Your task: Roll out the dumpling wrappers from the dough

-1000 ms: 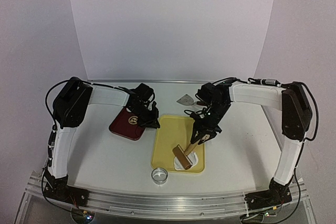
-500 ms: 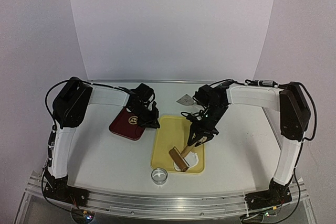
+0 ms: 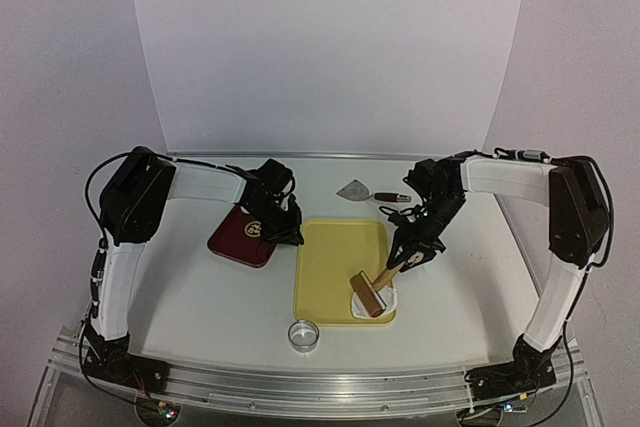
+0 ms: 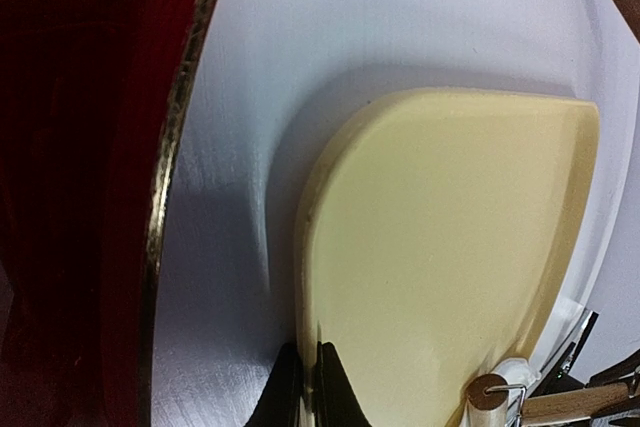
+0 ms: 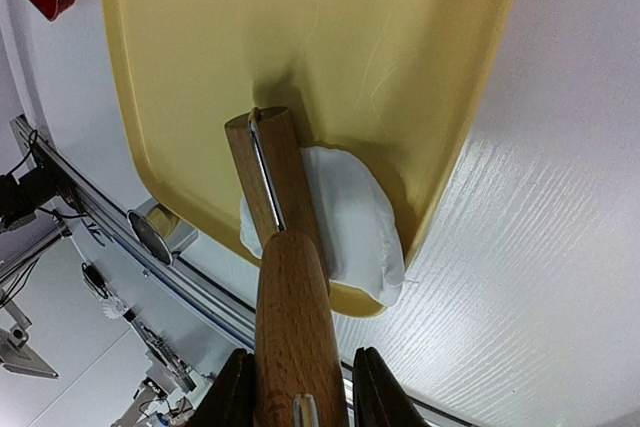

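Now right gripper (image 5: pixel 302 387) clamps roller (image 5: pixel 285 247) on dough (image 5: pixel 352 217) in yellow tray (image 5: pixel 300 27); left gripper (image 4: pixel 305 387) closed.

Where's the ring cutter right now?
In the top view, the ring cutter sits on the table, just in front of the yellow tray's near left corner.

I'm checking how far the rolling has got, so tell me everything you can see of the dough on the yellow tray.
The dough is a soft-looking, plain white sheet, flattened, with a rounded, uneven outline. It lies in the near right corner of the yellow tray, its edge reaching up onto the tray's rim. The head of the wooden roller rests on one side of it; the right hand grips the roller's handle. No cut-outs show.
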Robot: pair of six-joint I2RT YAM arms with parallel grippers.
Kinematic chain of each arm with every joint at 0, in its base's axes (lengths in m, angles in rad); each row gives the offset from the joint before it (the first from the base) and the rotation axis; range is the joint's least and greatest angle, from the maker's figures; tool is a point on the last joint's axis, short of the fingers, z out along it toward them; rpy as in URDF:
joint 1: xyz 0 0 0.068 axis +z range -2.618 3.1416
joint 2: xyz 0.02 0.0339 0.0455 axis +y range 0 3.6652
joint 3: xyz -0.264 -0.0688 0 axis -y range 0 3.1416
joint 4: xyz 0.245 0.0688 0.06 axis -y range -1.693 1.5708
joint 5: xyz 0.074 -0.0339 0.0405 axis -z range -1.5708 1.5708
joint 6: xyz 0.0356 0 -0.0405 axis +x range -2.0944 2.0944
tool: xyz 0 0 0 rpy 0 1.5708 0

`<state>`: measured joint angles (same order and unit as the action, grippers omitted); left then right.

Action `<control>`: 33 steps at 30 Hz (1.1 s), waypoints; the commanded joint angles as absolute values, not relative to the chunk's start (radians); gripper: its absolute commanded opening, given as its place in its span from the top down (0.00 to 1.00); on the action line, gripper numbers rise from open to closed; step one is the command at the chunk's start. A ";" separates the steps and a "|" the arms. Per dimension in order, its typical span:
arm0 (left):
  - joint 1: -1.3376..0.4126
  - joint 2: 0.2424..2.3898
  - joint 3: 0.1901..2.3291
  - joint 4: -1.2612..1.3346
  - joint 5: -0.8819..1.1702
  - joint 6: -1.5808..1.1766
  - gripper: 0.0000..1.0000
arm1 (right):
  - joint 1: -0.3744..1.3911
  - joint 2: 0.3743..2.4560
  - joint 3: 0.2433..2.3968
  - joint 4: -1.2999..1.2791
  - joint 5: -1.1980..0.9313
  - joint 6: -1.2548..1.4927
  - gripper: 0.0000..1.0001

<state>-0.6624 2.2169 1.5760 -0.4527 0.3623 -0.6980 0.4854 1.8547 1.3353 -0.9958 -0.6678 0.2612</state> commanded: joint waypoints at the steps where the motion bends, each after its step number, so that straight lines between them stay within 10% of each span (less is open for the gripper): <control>1: -0.641 2.256 1.600 -0.548 0.246 -0.649 1.00 | 0.432 1.948 1.267 -1.143 -0.059 0.247 1.00; 33: -0.630 2.336 1.730 -0.597 0.297 -0.597 1.00 | 0.570 2.145 1.387 -0.945 -0.312 0.262 1.00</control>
